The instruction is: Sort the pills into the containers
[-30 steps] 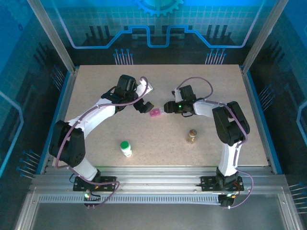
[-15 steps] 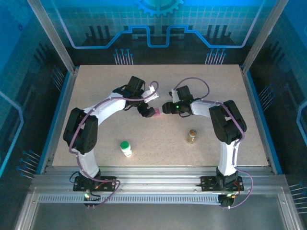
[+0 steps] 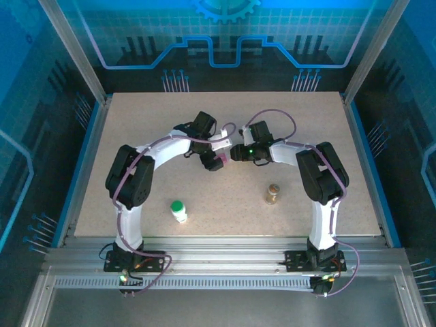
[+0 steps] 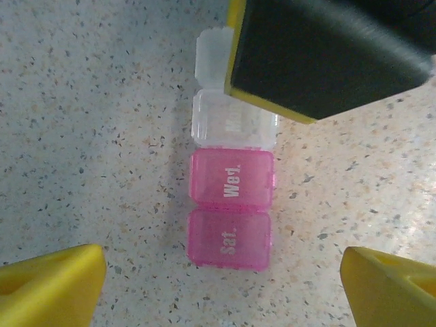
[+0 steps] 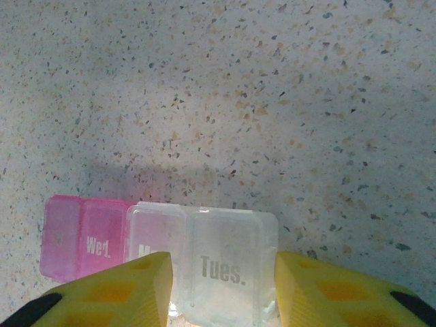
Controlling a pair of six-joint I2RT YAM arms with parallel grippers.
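Blue-lit walls all round, and down on the speckled counter (image 3: 136, 122) both arms meet in the middle over the pill organiser (image 4: 231, 197). From the left wrist it reads as a four-cell strip: two clear cells at the far end, then pink "Wed.", then pink "Sat." closest.

The left tool (image 4: 221, 283) is spread wide, with a yellow fingertip (image 4: 54, 279) out to each side of the "Sat." end, touching nothing. The strip's long axis runs dead ahead of it, away toward the right tool (image 5: 223, 269), so those fingers stand across the narrow width. That's the line-up that matters, I'd say: ease forward and a squeeze would catch the pink end by its long sides.

On the right wrist, the yellow fingers (image 5: 122, 293) sit close in on either side of the clear "Tues." cell, the strip running off sideways to the pink cells. Clamped, or just above it? I can't tell (the cell's edges vanish behind the fingers). The right arm has the clear end and the left arm is nearer the pink.

Any pills in there are too cloudy to call. The white bottle with green cap (image 3: 178, 210) stands near the front on the left arm's side, the amber bottle with tan cap (image 3: 272, 194) on the right arm's side. Both are upright and well apart from the strip. Early days, by my read.
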